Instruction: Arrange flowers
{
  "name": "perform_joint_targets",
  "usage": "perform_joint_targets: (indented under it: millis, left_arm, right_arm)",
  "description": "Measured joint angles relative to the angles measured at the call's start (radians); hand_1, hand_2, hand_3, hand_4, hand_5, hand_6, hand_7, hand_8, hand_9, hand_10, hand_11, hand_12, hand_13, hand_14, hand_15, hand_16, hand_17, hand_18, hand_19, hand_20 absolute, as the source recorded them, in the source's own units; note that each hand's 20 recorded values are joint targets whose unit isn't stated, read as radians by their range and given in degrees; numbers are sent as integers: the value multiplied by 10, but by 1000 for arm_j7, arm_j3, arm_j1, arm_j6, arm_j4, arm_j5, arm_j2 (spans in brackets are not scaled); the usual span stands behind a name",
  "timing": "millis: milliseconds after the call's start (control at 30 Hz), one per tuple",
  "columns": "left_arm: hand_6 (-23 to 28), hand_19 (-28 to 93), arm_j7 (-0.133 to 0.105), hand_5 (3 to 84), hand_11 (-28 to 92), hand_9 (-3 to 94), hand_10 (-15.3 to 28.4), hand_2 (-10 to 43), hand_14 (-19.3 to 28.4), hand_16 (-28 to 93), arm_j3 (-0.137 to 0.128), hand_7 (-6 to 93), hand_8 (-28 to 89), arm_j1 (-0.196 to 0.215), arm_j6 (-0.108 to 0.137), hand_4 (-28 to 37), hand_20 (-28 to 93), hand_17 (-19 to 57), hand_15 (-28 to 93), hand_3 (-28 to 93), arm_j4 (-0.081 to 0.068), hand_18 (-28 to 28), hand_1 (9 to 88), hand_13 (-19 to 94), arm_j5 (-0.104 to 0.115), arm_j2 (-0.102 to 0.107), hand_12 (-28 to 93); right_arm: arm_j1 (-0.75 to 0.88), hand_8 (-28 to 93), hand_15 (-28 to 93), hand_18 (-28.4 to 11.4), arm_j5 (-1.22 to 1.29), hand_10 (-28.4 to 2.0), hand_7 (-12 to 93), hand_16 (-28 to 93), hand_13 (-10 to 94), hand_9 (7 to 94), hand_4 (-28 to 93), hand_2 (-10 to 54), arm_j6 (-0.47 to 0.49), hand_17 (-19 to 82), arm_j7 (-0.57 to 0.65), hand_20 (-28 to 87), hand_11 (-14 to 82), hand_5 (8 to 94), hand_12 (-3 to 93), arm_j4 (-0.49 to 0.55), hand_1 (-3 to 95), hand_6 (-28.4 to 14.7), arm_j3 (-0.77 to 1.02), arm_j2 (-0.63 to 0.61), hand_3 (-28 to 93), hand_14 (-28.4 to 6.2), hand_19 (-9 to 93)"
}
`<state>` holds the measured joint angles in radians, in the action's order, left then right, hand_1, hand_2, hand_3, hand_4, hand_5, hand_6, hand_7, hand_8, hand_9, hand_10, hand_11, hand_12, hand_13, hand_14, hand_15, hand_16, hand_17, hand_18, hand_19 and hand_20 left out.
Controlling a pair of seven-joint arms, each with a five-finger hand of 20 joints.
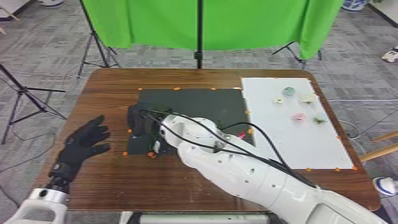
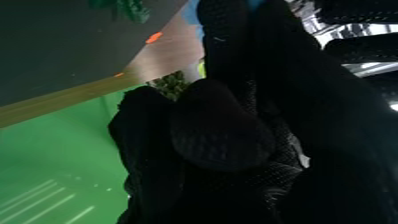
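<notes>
My right hand (image 1: 138, 119) is over the dark mat's left edge, in the head view. In the right wrist view the thumb of my right hand (image 2: 222, 127) is bent against its fingers, round a flower whose green leaves (image 2: 169, 84) stick out beside them; blue patches (image 2: 191, 14) show behind the fingers. Another green sprig (image 2: 133, 10) is over the mat. My left hand (image 1: 82, 145) is open, fingers spread, left of the mat. On the white board are a blue-green flower (image 1: 289, 91), cream ones (image 1: 307, 98), a pink one (image 1: 298, 117) and a green one (image 1: 320, 120).
The dark mat (image 1: 209, 100) lies mid-table, with the white board (image 1: 306, 150) on its right. My right arm crosses the mat's near part with loose black cables; a small red item (image 1: 241, 135) is beside it. Behind the wooden table (image 1: 111, 85) hangs a green curtain (image 1: 249, 25).
</notes>
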<state>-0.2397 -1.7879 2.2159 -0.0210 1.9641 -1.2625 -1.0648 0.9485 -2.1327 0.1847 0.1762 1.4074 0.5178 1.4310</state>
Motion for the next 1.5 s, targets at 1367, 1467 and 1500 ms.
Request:
perform_joint_targets:
  millis: [1367, 1467, 1500]
  left_arm:
    - [24, 69, -7, 296, 171, 306, 94, -95, 137, 32, -75, 151, -82, 121, 130, -55, 211, 94, 145, 625, 71, 112, 416, 296, 6, -30, 146]
    - [29, 72, -5, 308, 168, 315, 100, -95, 142, 24, -75, 146, -79, 122, 130, -89, 209, 94, 157, 619, 72, 114, 390, 301, 8, -32, 143]
    - [30, 73, -4, 314, 169, 320, 103, -95, 143, 22, -75, 143, -78, 123, 130, -100, 209, 95, 157, 615, 72, 114, 381, 304, 10, -32, 144]
  right_arm:
    - [188, -38, 643, -214, -17, -227, 56, 351, 732, 601, -95, -8, -88, 490, 292, 525, 120, 483, 253, 645, 175, -51, 518, -547, 565, -132, 932]
    - [275, -38, 645, -217, -11, -210, 60, 348, 740, 651, -99, -1, -22, 492, 341, 524, 172, 485, 268, 627, 175, -46, 626, -623, 556, -133, 932]
    - [305, -38, 647, -218, -12, -206, 66, 348, 747, 666, -99, 2, -18, 498, 350, 526, 192, 492, 274, 614, 175, -44, 649, -646, 554, -131, 932]
